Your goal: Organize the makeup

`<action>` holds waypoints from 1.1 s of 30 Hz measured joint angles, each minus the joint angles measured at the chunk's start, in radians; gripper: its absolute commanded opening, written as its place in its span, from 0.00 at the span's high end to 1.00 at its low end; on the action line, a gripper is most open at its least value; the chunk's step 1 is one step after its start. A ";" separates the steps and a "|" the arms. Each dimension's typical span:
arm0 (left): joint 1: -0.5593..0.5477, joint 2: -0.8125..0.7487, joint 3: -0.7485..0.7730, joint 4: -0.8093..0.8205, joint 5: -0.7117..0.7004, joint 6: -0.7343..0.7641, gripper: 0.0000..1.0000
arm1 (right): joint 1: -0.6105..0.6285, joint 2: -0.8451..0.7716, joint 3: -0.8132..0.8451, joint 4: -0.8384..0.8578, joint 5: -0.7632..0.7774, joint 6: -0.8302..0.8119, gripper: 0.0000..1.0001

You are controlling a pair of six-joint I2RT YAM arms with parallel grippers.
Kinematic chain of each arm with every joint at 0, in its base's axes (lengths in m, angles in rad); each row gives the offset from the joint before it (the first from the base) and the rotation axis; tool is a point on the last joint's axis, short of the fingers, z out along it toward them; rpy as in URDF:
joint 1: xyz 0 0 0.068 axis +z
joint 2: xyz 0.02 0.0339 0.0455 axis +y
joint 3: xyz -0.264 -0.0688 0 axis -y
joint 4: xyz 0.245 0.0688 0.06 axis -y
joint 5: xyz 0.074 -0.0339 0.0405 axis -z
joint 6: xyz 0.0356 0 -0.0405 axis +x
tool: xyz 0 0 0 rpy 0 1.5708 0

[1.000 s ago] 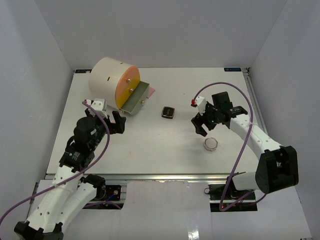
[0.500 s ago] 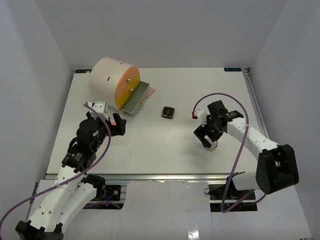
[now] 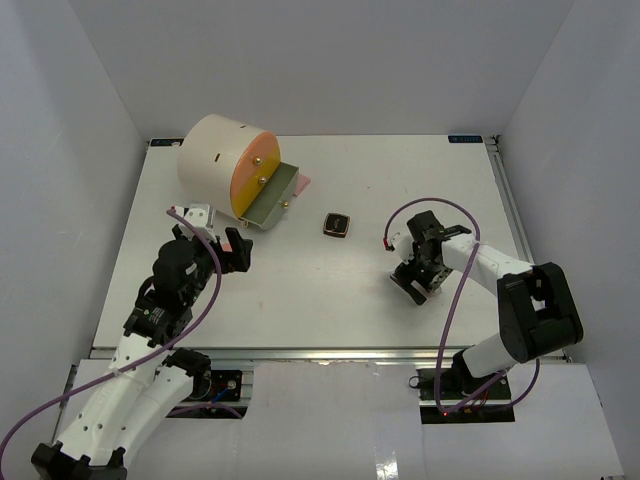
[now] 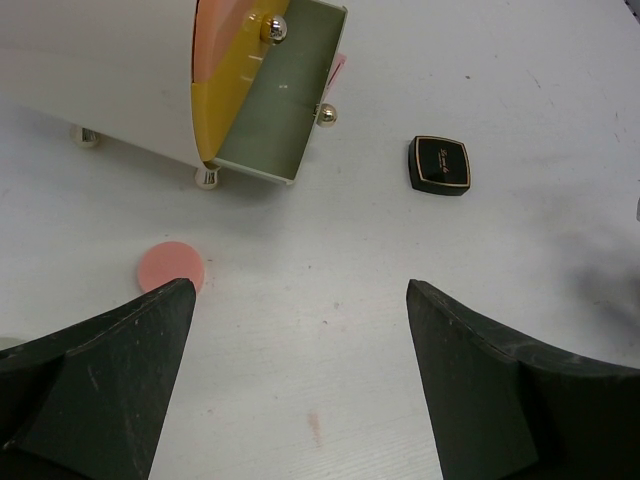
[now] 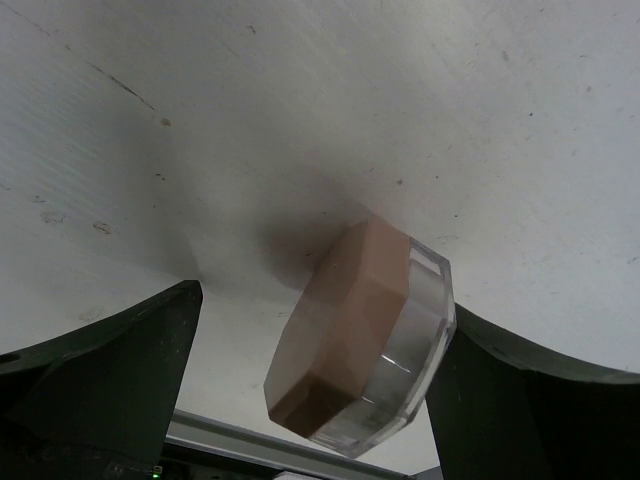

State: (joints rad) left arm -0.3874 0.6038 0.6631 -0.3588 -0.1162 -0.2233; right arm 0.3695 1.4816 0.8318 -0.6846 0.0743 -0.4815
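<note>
Even, diffuse light fills the white enclosure in the overhead view, leaving the counter (image 3: 350, 300) bright and the shadows beneath the arms faint. That picture is sharp from edge to edge, with a small glare at the bottom, right of centre. From the left wrist, the left end effector (image 4: 298, 300) looms as dark, soft-edged wedges; a small highlight glints on a metal knob (image 4: 273, 29), and a pale shadow lies under the cylinder (image 4: 100, 60). From the right wrist, the clear jar (image 5: 365, 340) casts a dense, blurred shadow up and to its left, while the right end effector (image 5: 320, 310) reads nearly black and out of focus.
</note>
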 measured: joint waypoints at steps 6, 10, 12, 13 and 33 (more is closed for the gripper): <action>0.000 -0.005 -0.001 0.000 0.000 -0.003 0.02 | 0.000 0.000 -0.006 0.005 0.008 0.001 0.05; 0.000 -0.007 -0.001 0.000 0.000 -0.003 0.02 | 0.000 0.000 -0.006 0.008 0.022 0.007 0.11; 0.000 -0.008 -0.001 0.000 0.000 -0.003 0.02 | 0.000 0.000 -0.006 0.010 0.032 0.014 0.18; 0.000 -0.009 -0.001 0.000 0.000 -0.003 0.02 | 0.000 0.000 -0.006 0.011 0.036 0.014 0.21; 0.000 -0.025 -0.001 0.000 -0.017 -0.004 0.02 | 0.005 -0.017 0.207 -0.080 -0.101 -0.071 0.92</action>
State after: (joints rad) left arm -0.3874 0.5790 0.6617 -0.3584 -0.1336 -0.2269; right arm 0.3741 1.4650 1.0387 -0.7643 -0.0272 -0.5521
